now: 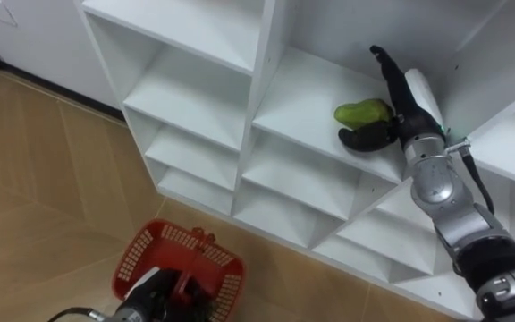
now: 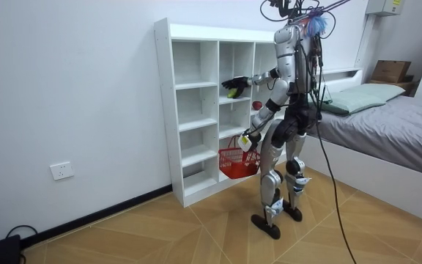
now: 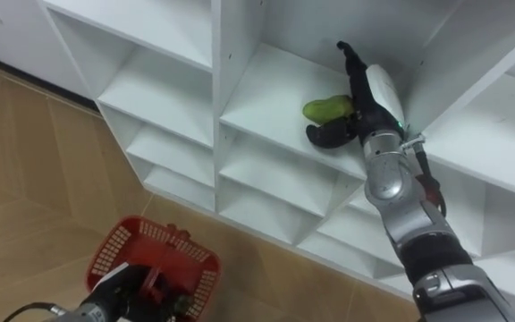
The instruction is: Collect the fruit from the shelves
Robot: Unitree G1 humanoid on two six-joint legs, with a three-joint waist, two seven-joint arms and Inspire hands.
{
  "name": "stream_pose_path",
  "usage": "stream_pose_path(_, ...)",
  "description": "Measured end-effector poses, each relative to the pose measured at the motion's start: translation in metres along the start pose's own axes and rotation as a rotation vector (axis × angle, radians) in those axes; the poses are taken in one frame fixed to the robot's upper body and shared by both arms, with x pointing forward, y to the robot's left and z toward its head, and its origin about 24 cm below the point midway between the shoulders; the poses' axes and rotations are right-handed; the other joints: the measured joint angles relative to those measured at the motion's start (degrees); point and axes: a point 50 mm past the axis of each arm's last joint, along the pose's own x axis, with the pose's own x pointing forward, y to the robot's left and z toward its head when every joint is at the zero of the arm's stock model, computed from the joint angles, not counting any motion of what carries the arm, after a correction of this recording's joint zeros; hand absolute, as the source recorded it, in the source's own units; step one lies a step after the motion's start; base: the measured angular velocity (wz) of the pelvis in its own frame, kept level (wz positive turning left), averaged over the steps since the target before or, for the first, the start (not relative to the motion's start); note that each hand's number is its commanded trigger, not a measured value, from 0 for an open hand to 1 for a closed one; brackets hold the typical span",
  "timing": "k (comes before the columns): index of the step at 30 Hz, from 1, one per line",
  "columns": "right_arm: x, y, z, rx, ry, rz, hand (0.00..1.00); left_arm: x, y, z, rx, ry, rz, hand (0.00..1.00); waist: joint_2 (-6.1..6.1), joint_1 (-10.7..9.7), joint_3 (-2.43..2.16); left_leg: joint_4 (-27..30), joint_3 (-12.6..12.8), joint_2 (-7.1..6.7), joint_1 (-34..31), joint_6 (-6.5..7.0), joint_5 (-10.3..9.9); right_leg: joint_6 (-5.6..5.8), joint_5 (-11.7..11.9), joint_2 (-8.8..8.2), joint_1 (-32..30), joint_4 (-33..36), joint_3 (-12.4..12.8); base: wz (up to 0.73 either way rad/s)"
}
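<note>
Position: the robot stands upright before the white closet (image 1: 259, 80), with a bed behind it in the room view.

Task item: one green fruit (image 1: 362, 113) lies on a shelf board in an upper compartment, near the middle of the compartment's width.

Right hand (image 1: 401, 109): reaches into that compartment. Its fingers point straight up and away beside the right end of the fruit and the thumb lies on the near side, both touching or just beside it. The hand is not clenched; no firm hold is evident.

Left hand (image 1: 155, 300): hangs low, closed on the handle of the red basket (image 1: 132, 255), which sits below the shelf in use. Basket contents cannot be made out.

Assessment: the step in hand is the grasp. Recommended practice is to curl the fingers over the fruit's broad middle against the thumb before any lift, since its rounded skin may roll toward the back wall if only nudged. Draw it out level, clear of the shelf edge and divider, then lower it over the basket's opening.
</note>
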Motion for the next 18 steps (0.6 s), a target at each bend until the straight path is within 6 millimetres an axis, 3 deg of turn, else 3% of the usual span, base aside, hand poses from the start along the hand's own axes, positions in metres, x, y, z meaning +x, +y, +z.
stream_pose_path(2,0.0,0.0,-0.001,-0.001,0.003,0.002,0.55,0.0,0.0,0.001,0.001,-0.004,0.001,1.0,0.01,0.0,-0.02,0.0,-0.02,-0.01,0.01,-0.01,0.02,0.0,0.0,0.0,0.01,0.0,-0.01,0.0)
stream_pose_path(4,0.0,0.001,-0.001,-0.005,0.005,0.009,0.62,0.001,0.001,0.004,0.005,-0.012,0.002,1.0,-0.04,0.02,-0.05,-0.04,-0.06,-0.02,0.01,-0.01,0.07,0.0,0.01,0.0,0.01,0.0,0.01,0.0)
stream_pose_path(7,-0.001,0.003,-0.005,-0.004,0.022,0.042,1.0,0.002,0.002,0.008,0.008,-0.027,0.003,1.0,-0.18,0.07,-0.17,-0.09,-0.06,-0.02,0.13,-0.01,0.1,-0.01,0.01,-0.03,0.05,0.15,0.0,0.0)
stream_pose_path(18,0.001,0.003,-0.017,0.002,0.108,0.072,1.0,0.005,0.006,0.021,0.021,-0.058,0.013,1.0,-0.58,0.57,-0.35,-0.31,-0.6,-0.53,0.11,0.25,0.82,0.16,0.09,-0.55,-0.1,0.7,-0.01,0.03)
